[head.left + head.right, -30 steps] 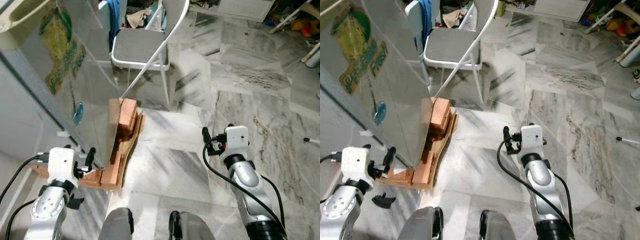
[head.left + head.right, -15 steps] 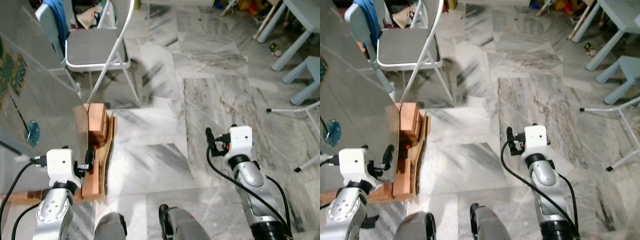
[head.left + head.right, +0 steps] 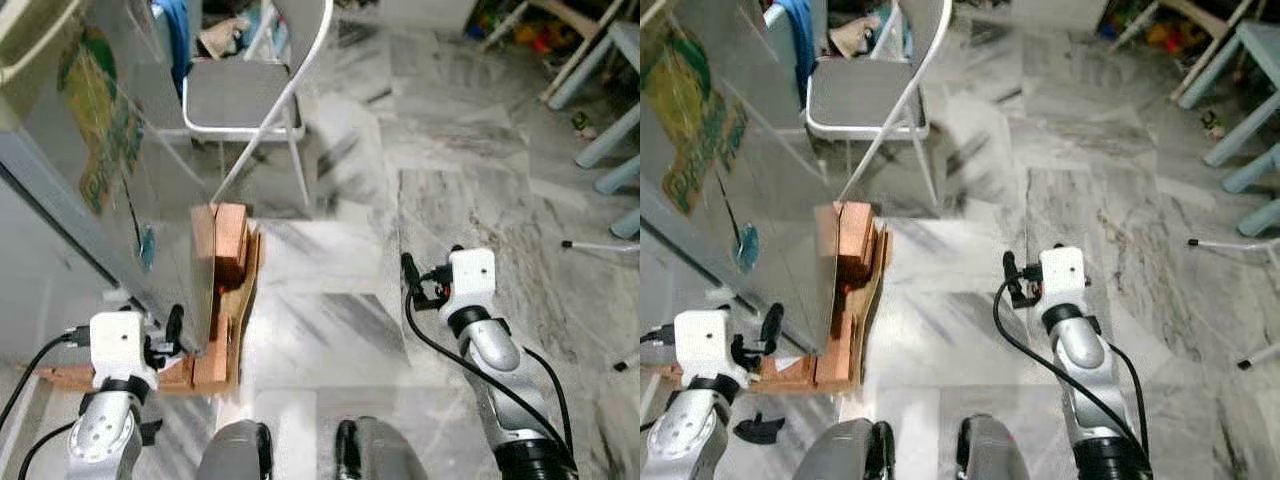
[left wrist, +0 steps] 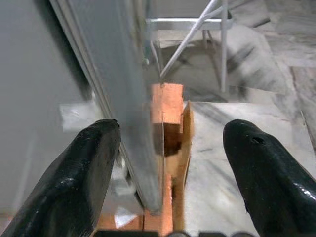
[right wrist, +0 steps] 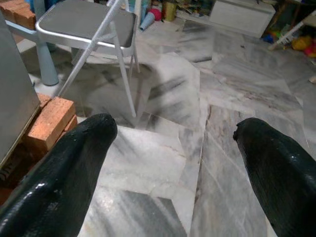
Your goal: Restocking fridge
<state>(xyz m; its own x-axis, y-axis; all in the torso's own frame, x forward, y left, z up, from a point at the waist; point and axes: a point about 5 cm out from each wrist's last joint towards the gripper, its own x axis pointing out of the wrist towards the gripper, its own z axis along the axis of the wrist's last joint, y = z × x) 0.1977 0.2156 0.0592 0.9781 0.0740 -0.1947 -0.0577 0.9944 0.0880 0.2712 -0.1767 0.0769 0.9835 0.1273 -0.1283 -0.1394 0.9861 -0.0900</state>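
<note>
My left gripper hangs low with its glossy black fingers spread wide and holding nothing, straddling the thin lower corner of the brushed grey fridge, which stands at my left on rough orange bricks and a sheet of cardboard. My right gripper is just as wide open and empty over the streaked grey marble floor. Beyond the bricks stands a folding chair with white tube legs and a flat grey seat.
</note>
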